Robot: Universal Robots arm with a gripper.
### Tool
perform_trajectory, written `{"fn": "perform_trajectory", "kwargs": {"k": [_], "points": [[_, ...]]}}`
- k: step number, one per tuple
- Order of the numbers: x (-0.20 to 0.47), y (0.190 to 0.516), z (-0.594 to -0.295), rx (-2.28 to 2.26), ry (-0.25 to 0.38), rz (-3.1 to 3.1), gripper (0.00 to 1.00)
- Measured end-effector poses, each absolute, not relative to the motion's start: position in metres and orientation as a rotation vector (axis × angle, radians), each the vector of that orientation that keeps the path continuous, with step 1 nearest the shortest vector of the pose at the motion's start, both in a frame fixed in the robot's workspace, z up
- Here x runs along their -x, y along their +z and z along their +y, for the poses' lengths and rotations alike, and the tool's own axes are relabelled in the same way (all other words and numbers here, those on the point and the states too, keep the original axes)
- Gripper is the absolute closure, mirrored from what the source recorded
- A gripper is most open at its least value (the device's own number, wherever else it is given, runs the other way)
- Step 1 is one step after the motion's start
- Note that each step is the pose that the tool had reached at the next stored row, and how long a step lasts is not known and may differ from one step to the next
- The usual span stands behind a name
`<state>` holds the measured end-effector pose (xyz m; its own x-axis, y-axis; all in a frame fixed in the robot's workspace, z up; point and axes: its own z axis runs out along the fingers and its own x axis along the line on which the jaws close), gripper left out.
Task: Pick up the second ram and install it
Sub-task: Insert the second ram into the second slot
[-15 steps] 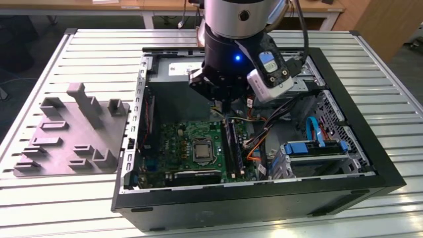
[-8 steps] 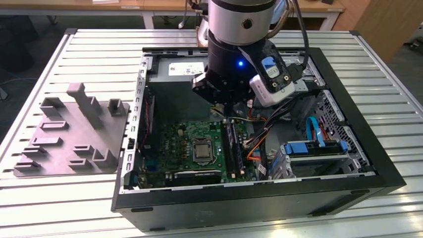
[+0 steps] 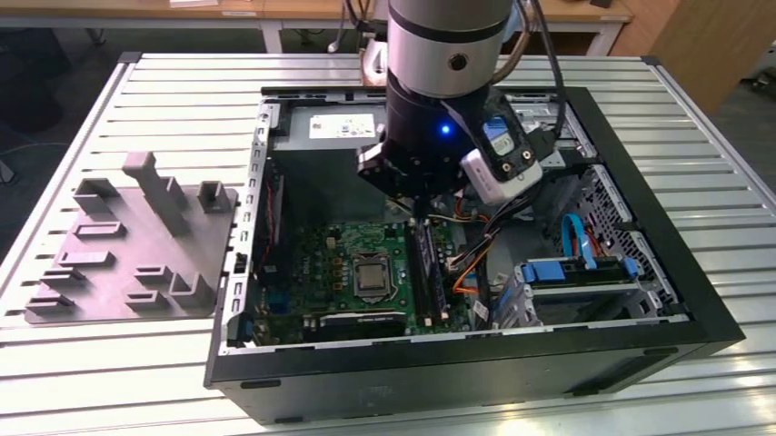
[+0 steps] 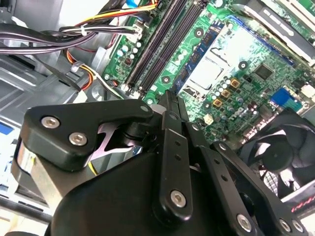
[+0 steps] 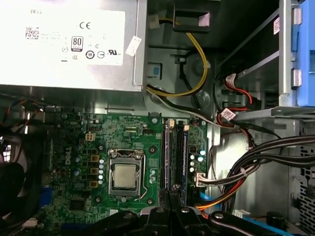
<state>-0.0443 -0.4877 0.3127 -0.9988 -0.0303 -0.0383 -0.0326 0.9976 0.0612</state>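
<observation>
My gripper [image 3: 419,207] hangs inside the open computer case [image 3: 485,368], just above the far end of the memory slots. Its black fingers are pressed together in both wrist views [image 4: 170,98] [image 5: 172,194], and I cannot make out anything held between them. A long dark ram [image 3: 424,263] stands on edge in the slots directly below the fingertips. The slots [image 5: 174,152] run beside the processor socket [image 5: 123,176], and they reappear as dark parallel strips [image 4: 162,44] past the fingertips in the second wrist view.
A grey parts fixture [image 3: 134,245] lies on the slatted table at the exterior view's left. Inside the case are the power supply [image 5: 69,44], bundled cables [image 5: 256,162], a black fan [image 4: 280,147] and a blue drive cage [image 3: 582,272].
</observation>
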Motion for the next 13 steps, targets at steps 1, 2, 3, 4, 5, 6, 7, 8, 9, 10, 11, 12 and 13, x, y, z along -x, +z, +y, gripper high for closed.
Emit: {"fn": "perform_trajectory", "kwargs": {"k": [1, 2, 3, 4, 5, 6, 7, 8, 9, 10, 11, 12, 13], "points": [[0.044, 0.312, -0.488, 0.057, 0.096, 3.102, 0.89], [0.044, 0.311, -0.488, 0.062, 0.096, 3.102, 0.89], [0.044, 0.309, -0.488, 0.065, 0.096, 3.102, 0.89], [0.044, 0.308, -0.488, 0.065, 0.096, 3.103, 0.89], [0.044, 0.307, -0.488, 0.066, 0.096, 3.103, 0.89], [0.044, 0.305, -0.488, 0.066, 0.096, 3.103, 0.89], [0.044, 0.304, -0.488, 0.066, 0.096, 3.103, 0.89], [0.044, 0.302, -0.488, 0.065, 0.096, 3.103, 0.89], [0.044, 0.301, -0.488, 0.065, 0.096, 3.103, 0.89], [0.044, 0.3, -0.488, 0.065, 0.096, 3.103, 0.89], [0.043, 0.299, -0.488, 0.065, 0.096, 3.103, 0.89], [0.043, 0.298, -0.488, 0.066, 0.096, 3.103, 0.89], [0.043, 0.297, -0.488, 0.066, 0.096, 3.103, 0.89]]}}
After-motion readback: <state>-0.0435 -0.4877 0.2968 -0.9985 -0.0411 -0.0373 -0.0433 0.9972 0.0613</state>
